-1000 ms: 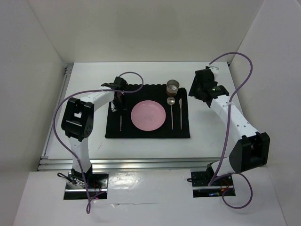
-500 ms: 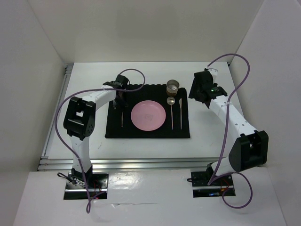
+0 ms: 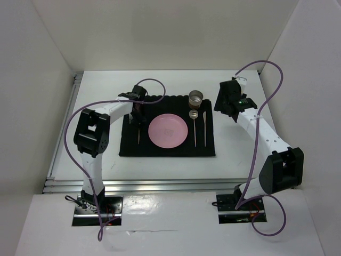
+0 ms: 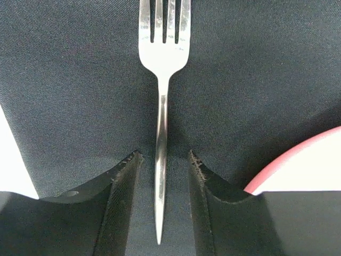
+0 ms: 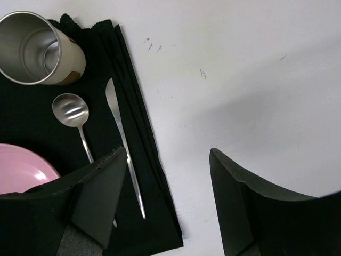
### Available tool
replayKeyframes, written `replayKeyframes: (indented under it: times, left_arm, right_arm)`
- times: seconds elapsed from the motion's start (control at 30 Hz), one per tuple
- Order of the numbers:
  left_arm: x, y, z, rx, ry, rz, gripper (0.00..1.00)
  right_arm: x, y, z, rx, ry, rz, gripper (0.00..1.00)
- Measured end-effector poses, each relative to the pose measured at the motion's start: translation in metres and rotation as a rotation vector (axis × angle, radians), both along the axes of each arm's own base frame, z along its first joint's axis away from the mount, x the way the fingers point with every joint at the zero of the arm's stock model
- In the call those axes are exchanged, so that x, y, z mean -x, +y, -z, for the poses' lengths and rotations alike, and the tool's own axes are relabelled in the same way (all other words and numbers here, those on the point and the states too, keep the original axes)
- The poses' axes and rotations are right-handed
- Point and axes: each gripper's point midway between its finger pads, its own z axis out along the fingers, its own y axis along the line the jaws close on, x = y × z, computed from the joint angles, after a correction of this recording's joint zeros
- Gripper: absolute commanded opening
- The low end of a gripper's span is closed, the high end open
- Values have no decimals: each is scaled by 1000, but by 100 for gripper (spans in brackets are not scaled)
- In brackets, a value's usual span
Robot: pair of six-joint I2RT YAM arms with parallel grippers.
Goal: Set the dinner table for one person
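The left gripper (image 4: 164, 157) has edged rightward, fingers apart astride the fork (image 4: 163, 58) handle. The right gripper (image 5: 168, 154) hangs spread above the dinner table (image 5: 240, 64).

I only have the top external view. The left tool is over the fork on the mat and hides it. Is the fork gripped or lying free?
Observer: Free. In the left wrist view the left tool is open, with its fingers either side of the fork handle and a gap on each side.
Operator: Which way do the tines point?
Observer: Away from the tool. The fork lies on the black placemat.
Operator: And the right tool?
Observer: The right tool is open and empty. It is over the bare dinner table, beside the mat edge where the knife lies.
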Motion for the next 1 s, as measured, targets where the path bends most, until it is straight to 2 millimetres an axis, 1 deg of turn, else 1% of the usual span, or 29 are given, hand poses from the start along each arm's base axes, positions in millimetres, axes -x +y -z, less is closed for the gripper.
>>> replayKeyframes:
  times: [0.1, 0.17, 0.2, 0.23, 0.27, 0.3, 0.37, 0.43, 0.47, 0.5, 0.53, 0.57, 0.6, 0.63, 0.67, 0.7, 0.77, 0.83, 0.9, 1.0]
  left_arm:
    - [-2, 3, -2, -23, -10, 11, 49]
    - [-6, 10, -8, -58, -31, 25, 62]
    - [-8, 15, -14, -77, -46, 33, 64]
    - [-11, 22, -22, -94, -68, 40, 68]
    - [-14, 30, -35, -107, -101, 43, 76]
    - [-14, 41, -48, -123, -131, 48, 80]
    - [-9, 70, -84, -153, -202, 43, 86]
    - [2, 106, -120, -181, -271, 13, 89]
    - [10, 129, -134, -198, -295, -11, 89]
    - [21, 151, -142, -215, -302, -33, 89]
    - [32, 169, -145, -225, -297, -52, 87]
    - [46, 190, -141, -240, -268, -76, 85]
    - [60, 207, -132, -247, -223, -91, 84]
    - [73, 217, -120, -247, -172, -91, 84]
    - [83, 222, -106, -240, -124, -78, 84]
    - [95, 222, -89, -229, -64, -51, 84]
    - [116, 214, -59, -201, 47, 17, 84]
    - [129, 208, -36, -179, 128, 70, 82]
    - [135, 205, -21, -169, 185, 104, 79]
    - [135, 208, -4, -169, 225, 122, 77]
  right_arm:
    - [0, 0, 0, -1, 0, 0, 71]
    - [0, 1, 0, -3, -1, -2, 71]
    - [0, 1, 0, -5, -1, -4, 71]
    - [0, 2, -1, -10, -1, -8, 71]
    - [0, 3, -1, -16, 0, -14, 71]
    - [0, 5, -1, -22, 0, -21, 71]
    - [-1, 10, 0, -44, -1, -41, 71]
    - [-1, 18, 3, -74, -1, -70, 71]
    - [-1, 22, 6, -88, 4, -86, 71]
    - [0, 26, 10, -100, 12, -101, 71]
    - [1, 29, 13, -108, 20, -112, 71]
    - [2, 33, 17, -115, 29, -125, 71]
    - [1, 38, 22, -120, 40, -139, 71]
    - [0, 43, 26, -126, 51, -154, 71]
    - [-1, 49, 32, -131, 61, -170, 71]
    - [-2, 54, 37, -136, 72, -183, 71]
    - [-2, 61, 48, -142, 98, -201, 71]
    - [-2, 65, 56, -150, 115, -212, 71]
    - [0, 67, 61, -158, 128, -220, 71]
    - [-1, 69, 61, -168, 121, -221, 71]
